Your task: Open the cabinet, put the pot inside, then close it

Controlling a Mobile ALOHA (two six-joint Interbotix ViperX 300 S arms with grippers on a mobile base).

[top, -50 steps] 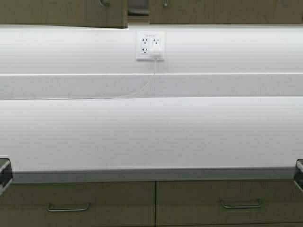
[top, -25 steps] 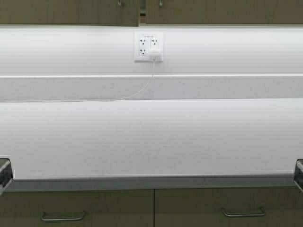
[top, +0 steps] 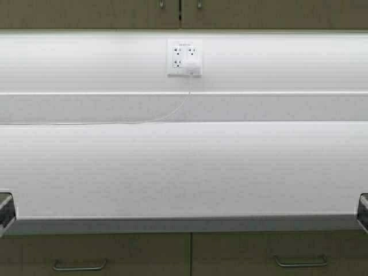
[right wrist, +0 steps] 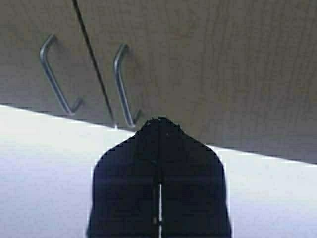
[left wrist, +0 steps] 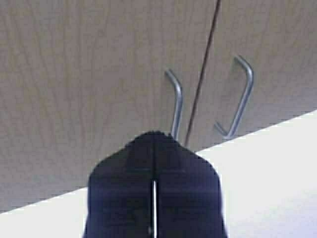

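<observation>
We judge the task to be at its close: both doors of the cabinet [top: 180, 11] lie flush with only a thin dark seam between them, and the pot shows in none of our views, so we take it to be inside, though we cannot see that. Nearest to us in the high view are the drawers [top: 95, 256] under the front edge of the bench [top: 184, 172], with their horizontal handles. At either side edge of that view only a dark sliver of each arm shows, so both arms sit low and wide of the work.

In the left wrist view our left pincer [left wrist: 154, 148] is pressed together, its two dark fingers meeting along a thin line, gripping nothing. Its tip points up at the lower end of the left door handle [left wrist: 174, 101], near it but apart. Our right pincer [right wrist: 159, 134] is likewise closed on nothing, aimed just beside the foot of the right door handle [right wrist: 123, 84].

Farther off, above the bench, a wall outlet [top: 184, 57] holds a white plug whose cord trails off to the left.

The next move, as we judge it, calls only for keeping both pincers clear of the handles; should a door prove ajar, a light push would do
</observation>
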